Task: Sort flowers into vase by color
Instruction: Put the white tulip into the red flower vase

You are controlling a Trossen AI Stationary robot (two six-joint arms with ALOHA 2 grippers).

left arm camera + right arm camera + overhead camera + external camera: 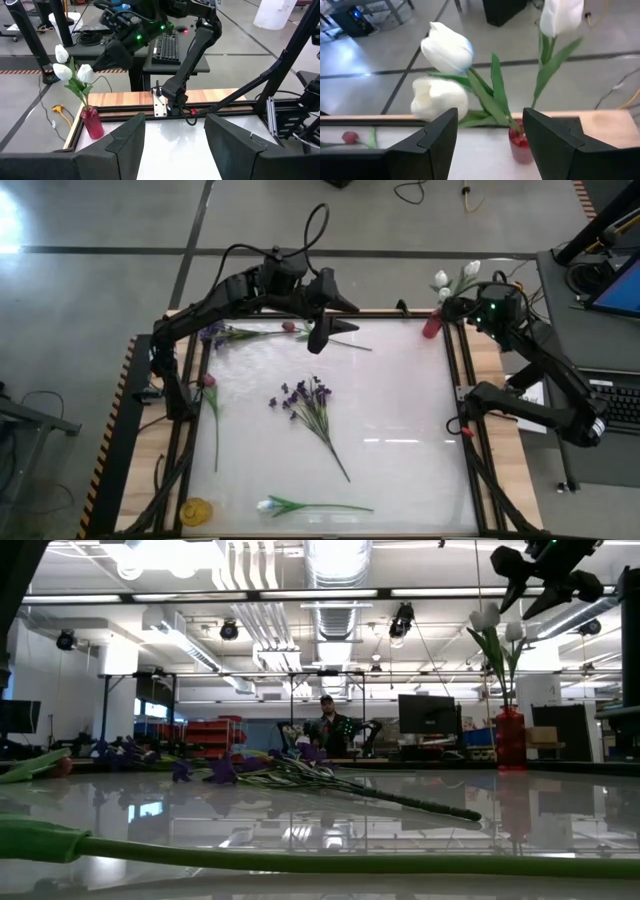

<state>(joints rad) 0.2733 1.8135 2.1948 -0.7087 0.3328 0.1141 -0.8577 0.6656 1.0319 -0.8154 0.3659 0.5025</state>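
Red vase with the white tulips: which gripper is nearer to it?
Right. The right gripper hangs just above the red vase at the table's far right corner; the left gripper is over the far middle.

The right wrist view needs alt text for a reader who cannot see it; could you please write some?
Three white tulips stand in a small red vase at the table's edge, seen between the right gripper's two open dark fingers. A pink-red bud lies on the table beyond.

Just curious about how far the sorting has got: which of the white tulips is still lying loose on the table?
The single white tulip at the table's near edge, lying flat beside the yellow vase. The other white tulips stand upright in the red vase at the far right corner.
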